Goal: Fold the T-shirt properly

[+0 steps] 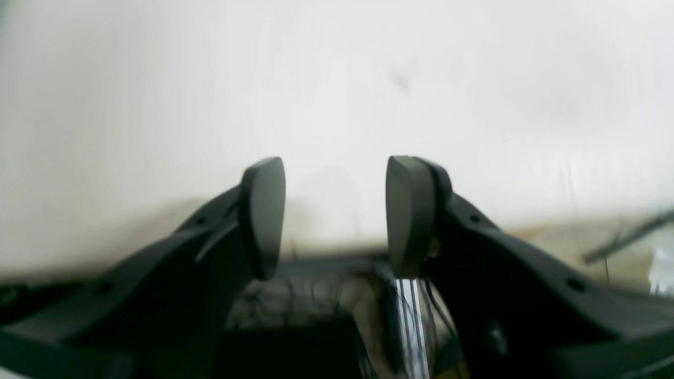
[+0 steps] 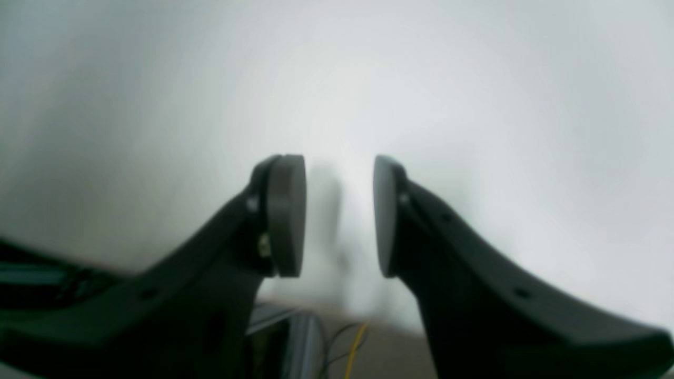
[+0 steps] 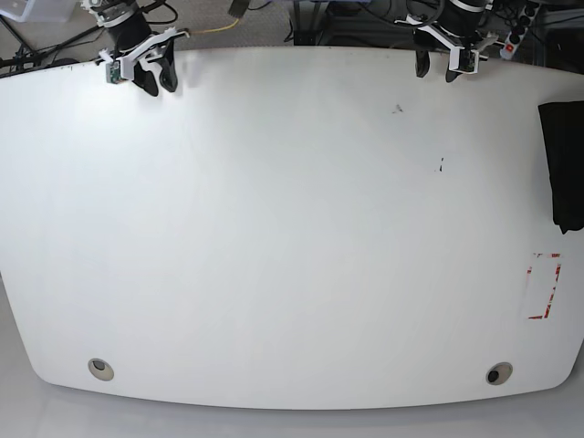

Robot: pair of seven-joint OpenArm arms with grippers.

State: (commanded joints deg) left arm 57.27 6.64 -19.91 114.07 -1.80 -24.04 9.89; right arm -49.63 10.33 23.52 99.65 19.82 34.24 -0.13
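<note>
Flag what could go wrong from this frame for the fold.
1. The black T-shirt lies at the table's right edge, partly cut off by the frame; a pull could drag it off the table.
2. Both grippers sit open at the far edge, the left gripper nearer the shirt and the right gripper across the table, so a two-arm grasp may strain reach.
3. Neither wrist view shows the shirt, and both are blurred.

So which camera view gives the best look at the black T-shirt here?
The base view: the black cotton T-shirt lies at the white table's right edge, partly cut off by the frame. Both wrist views show only open gripper fingers over blurred white tabletop, with no shirt.
</note>
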